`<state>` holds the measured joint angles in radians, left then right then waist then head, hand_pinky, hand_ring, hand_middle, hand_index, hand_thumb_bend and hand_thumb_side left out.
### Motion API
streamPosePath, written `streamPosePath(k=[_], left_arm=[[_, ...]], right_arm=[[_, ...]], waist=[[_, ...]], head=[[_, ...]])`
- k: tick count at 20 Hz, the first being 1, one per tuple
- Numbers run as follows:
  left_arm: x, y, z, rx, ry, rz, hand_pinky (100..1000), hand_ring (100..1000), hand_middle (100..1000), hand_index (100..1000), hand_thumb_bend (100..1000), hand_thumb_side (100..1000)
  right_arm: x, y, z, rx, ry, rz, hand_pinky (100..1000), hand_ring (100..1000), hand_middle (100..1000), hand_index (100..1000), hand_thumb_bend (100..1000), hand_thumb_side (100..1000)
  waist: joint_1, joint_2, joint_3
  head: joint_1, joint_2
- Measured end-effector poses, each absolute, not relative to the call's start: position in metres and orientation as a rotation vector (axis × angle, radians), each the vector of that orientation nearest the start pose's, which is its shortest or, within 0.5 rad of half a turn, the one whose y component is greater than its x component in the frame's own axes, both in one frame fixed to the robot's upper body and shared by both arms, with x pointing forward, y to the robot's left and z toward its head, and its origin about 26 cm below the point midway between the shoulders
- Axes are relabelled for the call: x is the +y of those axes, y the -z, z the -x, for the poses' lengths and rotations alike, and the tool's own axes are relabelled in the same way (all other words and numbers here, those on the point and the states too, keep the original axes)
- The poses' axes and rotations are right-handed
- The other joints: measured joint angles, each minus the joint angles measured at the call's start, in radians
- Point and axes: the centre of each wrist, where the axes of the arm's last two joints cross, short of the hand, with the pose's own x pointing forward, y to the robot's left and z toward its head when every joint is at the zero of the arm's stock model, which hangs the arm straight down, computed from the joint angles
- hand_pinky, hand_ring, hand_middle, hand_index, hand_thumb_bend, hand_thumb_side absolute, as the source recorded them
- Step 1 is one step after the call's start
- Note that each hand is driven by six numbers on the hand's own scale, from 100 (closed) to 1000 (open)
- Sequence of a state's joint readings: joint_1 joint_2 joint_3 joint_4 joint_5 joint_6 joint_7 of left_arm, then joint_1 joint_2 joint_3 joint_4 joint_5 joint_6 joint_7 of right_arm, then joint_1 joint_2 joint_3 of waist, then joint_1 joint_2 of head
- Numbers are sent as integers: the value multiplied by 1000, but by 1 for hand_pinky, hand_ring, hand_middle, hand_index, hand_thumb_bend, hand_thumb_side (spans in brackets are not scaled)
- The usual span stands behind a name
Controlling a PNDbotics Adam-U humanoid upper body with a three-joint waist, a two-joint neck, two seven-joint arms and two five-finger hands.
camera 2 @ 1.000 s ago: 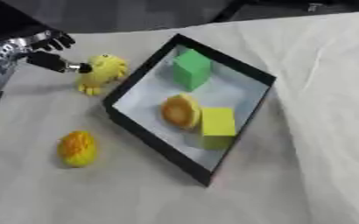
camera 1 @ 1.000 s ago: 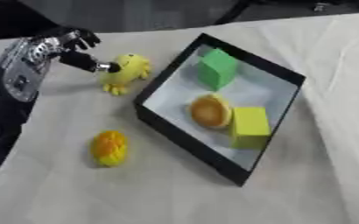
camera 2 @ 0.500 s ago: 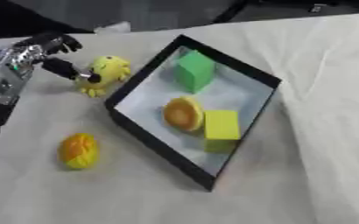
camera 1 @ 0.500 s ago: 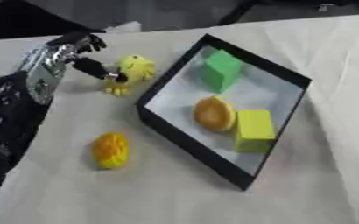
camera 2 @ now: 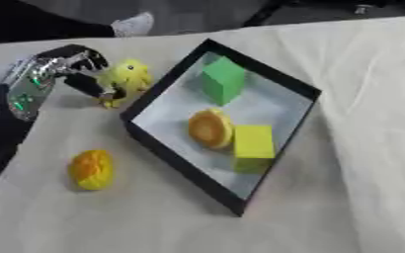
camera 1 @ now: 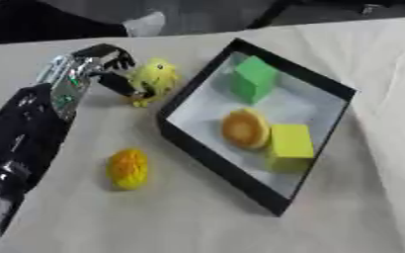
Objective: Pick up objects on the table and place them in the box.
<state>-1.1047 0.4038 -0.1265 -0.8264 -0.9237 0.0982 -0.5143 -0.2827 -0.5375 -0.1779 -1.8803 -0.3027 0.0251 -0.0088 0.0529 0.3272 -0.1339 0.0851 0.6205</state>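
At the far left, left hand (camera 1: 98, 64) is starting to close its fingers on the yellow duck toy (camera 1: 151, 79), now nearer the black box (camera 1: 206, 153).

No text, label, brand, number or sign can be read anywhere in either view, on the objects or on the box.

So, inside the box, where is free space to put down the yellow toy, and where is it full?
In the box, bare floor shows along the left wall, between the green cube and the near corner. The right side is crowded: round orange piece and yellow cube sit close together. The left hand is starting to close on the yellow toy just outside that wall.
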Motion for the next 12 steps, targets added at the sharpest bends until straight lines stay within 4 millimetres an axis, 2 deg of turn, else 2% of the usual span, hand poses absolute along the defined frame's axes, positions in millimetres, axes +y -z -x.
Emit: streamPosePath(k=[4,6,9,12], left_arm=[[246,-247,-497,-1218,1334,-847,769,710,621,682,230,172],[241,-250,-495,-1235,1357,-837,768,710,620,677,195,109],[231,-258,-491,-1274,1405,-839,764,705,615,661,173,100],[218,-275,-481,-1367,1470,-892,756,707,617,655,215,100]], right_arm=[[-348,-216,-306,-2168,-214,189,886,686,767,877,100,566],[-348,-216,-306,-2167,-214,189,886,686,767,877,100,565],[-348,-215,-305,-2166,-213,190,886,686,767,877,100,563],[-348,-214,-305,-2162,-211,192,886,686,767,877,100,560]], waist=[[0,0,0],[0,0,3],[0,0,13],[0,-1,23]], head=[[0,0],[-1,1],[-7,3],[-15,10]])
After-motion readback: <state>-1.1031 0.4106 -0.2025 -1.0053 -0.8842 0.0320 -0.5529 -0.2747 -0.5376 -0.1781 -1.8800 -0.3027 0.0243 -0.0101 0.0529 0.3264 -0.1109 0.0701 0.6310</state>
